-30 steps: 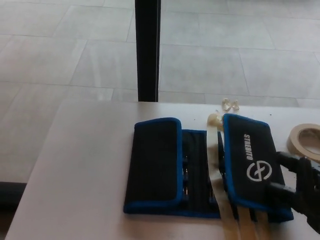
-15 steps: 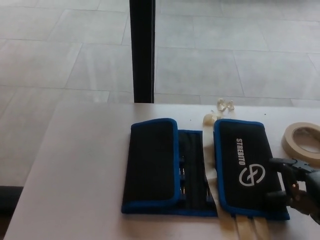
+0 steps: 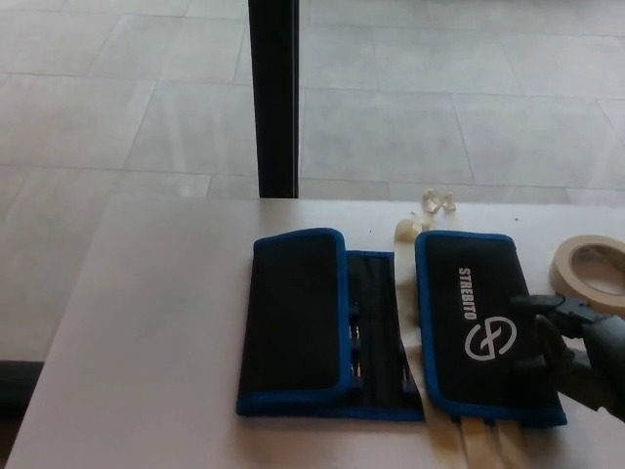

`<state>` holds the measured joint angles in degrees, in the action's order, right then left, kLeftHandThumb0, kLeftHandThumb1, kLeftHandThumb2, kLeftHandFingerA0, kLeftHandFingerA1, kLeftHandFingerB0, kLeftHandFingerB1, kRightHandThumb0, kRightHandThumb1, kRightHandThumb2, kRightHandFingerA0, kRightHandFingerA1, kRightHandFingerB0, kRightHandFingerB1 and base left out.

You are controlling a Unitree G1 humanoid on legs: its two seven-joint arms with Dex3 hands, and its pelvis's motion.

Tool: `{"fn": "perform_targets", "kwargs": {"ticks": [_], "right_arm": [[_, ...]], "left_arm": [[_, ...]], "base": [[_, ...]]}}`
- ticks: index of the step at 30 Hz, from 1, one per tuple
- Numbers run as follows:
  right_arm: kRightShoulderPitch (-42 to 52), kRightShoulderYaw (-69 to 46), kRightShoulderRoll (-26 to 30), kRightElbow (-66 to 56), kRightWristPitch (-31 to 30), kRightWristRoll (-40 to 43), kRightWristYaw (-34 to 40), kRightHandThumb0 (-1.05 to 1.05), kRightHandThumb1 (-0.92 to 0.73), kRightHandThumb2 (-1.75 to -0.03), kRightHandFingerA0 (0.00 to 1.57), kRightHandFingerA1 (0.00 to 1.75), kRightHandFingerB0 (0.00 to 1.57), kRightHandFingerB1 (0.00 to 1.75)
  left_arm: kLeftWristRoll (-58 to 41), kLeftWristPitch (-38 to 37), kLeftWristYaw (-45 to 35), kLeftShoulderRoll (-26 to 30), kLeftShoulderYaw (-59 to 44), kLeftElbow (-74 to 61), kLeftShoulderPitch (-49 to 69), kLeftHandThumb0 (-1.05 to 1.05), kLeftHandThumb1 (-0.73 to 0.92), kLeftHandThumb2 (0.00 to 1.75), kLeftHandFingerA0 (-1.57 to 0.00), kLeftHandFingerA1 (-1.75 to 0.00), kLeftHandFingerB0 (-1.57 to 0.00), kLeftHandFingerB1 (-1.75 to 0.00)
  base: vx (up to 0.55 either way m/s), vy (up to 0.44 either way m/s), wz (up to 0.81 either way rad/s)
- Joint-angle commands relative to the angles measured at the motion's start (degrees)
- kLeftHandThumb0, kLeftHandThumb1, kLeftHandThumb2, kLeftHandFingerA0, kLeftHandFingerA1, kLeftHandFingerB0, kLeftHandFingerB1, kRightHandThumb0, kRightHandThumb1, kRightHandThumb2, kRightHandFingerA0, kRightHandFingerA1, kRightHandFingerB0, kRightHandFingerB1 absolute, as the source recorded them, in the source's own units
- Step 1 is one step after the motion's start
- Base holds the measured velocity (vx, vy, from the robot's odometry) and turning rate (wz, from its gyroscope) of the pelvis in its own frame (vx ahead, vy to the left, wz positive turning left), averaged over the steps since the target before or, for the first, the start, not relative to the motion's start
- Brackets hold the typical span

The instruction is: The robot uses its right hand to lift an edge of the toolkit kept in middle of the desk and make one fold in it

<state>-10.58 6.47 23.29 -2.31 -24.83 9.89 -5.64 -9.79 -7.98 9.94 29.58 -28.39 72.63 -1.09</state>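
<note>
The toolkit (image 3: 322,327) is a black roll with blue trim, lying in the middle of the white desk (image 3: 156,322). Its left flap (image 3: 291,318) is folded over the open middle pockets. Its right flap (image 3: 474,322), with a white STREBITO logo, lies folded flat beside them. My right hand (image 3: 576,357) comes in from the lower right and rests at that flap's right edge. Its black fingers (image 3: 543,344) are spread apart on the fabric and grip nothing. My left hand is out of the picture.
A roll of beige tape (image 3: 592,276) lies just right of the toolkit, behind my right hand. Cream straps (image 3: 488,445) stick out under the toolkit's front edge. Small pale bits (image 3: 438,202) lie behind it. A black post (image 3: 272,98) stands beyond the desk's far edge.
The right flap, which my right hand held raised a second ago, now lies flat. The hand has loosened and shifted slightly up along the flap's edge. The camera moved a little.
</note>
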Motion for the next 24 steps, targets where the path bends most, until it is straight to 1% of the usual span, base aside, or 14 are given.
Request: {"fn": "perform_targets", "kwargs": {"ticks": [1,2,3,4,5,6,10,11,12,14,18,20,21,24], "right_arm": [[-2.3,-13.3,2.4,-13.7,-24.1,15.9,-4.2,-0.59,-0.91,-0.68,0.43,0.54,0.26,0.44],[-2.9,-15.2,3.6,-14.4,-25.7,16.9,-4.4,-0.61,-0.88,-0.71,0.50,0.55,0.28,0.45],[-4.2,-20.0,5.8,-15.4,-28.2,20.1,-5.0,-0.48,-0.70,-1.10,0.54,0.69,0.26,0.54],[-4.4,-20.7,5.9,-15.6,-28.8,20.3,-5.1,-0.48,-0.70,-1.10,0.54,0.69,0.26,0.54],[-4.5,-22.7,7.7,-15.2,-28.3,20.6,-6.3,-0.47,-0.70,-1.10,0.58,0.70,0.30,0.55],[-5.8,-27.6,9.5,-12.5,-27.4,21.7,-6.5,-0.57,-0.89,-0.66,0.69,0.55,0.49,0.47],[-8.7,-36.5,10.9,-6.3,-28.6,23.2,-4.2,-0.56,-0.91,-0.67,0.65,0.54,0.48,0.46],[-9.6,-39.0,10.8,-4.3,-28.3,23.5,-2.6,-0.57,-0.82,-0.69,0.65,0.59,0.46,0.48],[-10.8,-43.8,11.2,-0.1,-27.4,24.1,-0.7,-0.53,-0.90,-0.66,0.57,0.56,0.46,0.46],[-10.6,-46.6,12.6,3.3,-26.1,24.1,-1.2,-0.53,-0.89,-0.67,0.59,0.57,0.47,0.46],[-8.6,-52.1,14.1,11.9,-17.3,22.1,-1.3,-0.57,-0.83,-0.65,0.68,0.62,0.52,0.49],[-5.6,-53.8,14.6,17.3,-9.5,18.0,1.0,-0.72,-0.71,-0.62,0.93,0.60,0.70,0.56],[-3.5,-55.8,14.6,21.7,-3.9,15.8,3.2,-0.72,-0.71,-0.62,0.93,0.60,0.70,0.56],[-0.9,-60.8,13.2,27.3,3.0,14.9,8.3,-0.76,-0.70,-0.62,0.99,0.74,0.69,0.66]], "left_arm": [[-0.1,-1.6,0.3,1.7,-0.1,0.0,0.4,-0.63,0.56,0.57,-0.81,-0.83,-0.72,-0.55],[0.3,-1.6,0.4,1.8,0.4,0.0,0.5,-0.63,0.56,0.57,-0.79,-0.76,-0.72,-0.54],[-0.1,-1.7,0.0,1.8,0.0,-0.2,0.7,-0.61,0.56,0.57,-0.80,-0.76,-0.76,-0.53],[-0.2,-1.7,0.0,1.8,-0.1,-0.2,0.7,-0.61,0.56,0.57,-0.80,-0.76,-0.76,-0.53],[-0.5,-1.4,-0.2,1.8,-0.3,-0.2,0.6,-0.61,0.56,0.57,-0.80,-0.80,-0.76,-0.54],[-0.5,-1.4,0.1,1.7,-0.4,-0.3,0.8,-0.60,0.56,0.56,-0.82,-0.81,-0.76,-0.54],[-0.4,-1.2,0.3,1.8,-0.3,-0.1,0.7,-0.61,0.57,0.57,-0.81,-0.81,-0.73,-0.54],[-0.4,-1.1,0.1,1.8,-0.2,-0.1,0.8,-0.64,0.58,0.58,-0.81,-0.82,-0.73,-0.54],[-0.2,-1.1,0.0,1.8,-0.1,-0.1,0.9,-0.64,0.58,0.58,-0.83,-0.86,-0.73,-0.54],[-0.5,-1.1,0.1,1.8,-0.3,-0.2,0.9,-0.62,0.57,0.58,-0.81,-0.83,-0.72,-0.54],[-1.1,-1.2,-0.2,1.6,-0.9,-0.1,0.9,-0.59,0.58,0.58,-0.79,-0.75,-0.72,-0.54],[-0.9,-1.2,-0.2,1.6,-0.8,0.1,0.8,-0.61,0.58,0.58,-0.79,-0.77,-0.71,-0.53],[-1.0,-1.2,-0.3,1.6,-0.8,0.3,0.7,-0.61,0.58,0.58,-0.79,-0.77,-0.71,-0.53],[-1.4,-1.0,-0.5,1.6,-1.2,0.4,0.3,-0.63,0.59,0.58,-0.79,-0.76,-0.66,-0.53]], "base": [[0.00,0.000,0.10],[0.00,0.000,0.12],[0.00,0.000,0.08],[0.00,0.000,0.00],[0.00,0.000,0.00],[0.00,0.000,0.00],[0.00,0.000,0.00],[0.00,0.000,0.00],[0.00,0.000,0.00],[0.00,0.000,0.00],[0.00,0.000,0.00],[0.00,0.000,0.00],[0.00,0.000,0.00],[0.00,0.000,0.00]]}}
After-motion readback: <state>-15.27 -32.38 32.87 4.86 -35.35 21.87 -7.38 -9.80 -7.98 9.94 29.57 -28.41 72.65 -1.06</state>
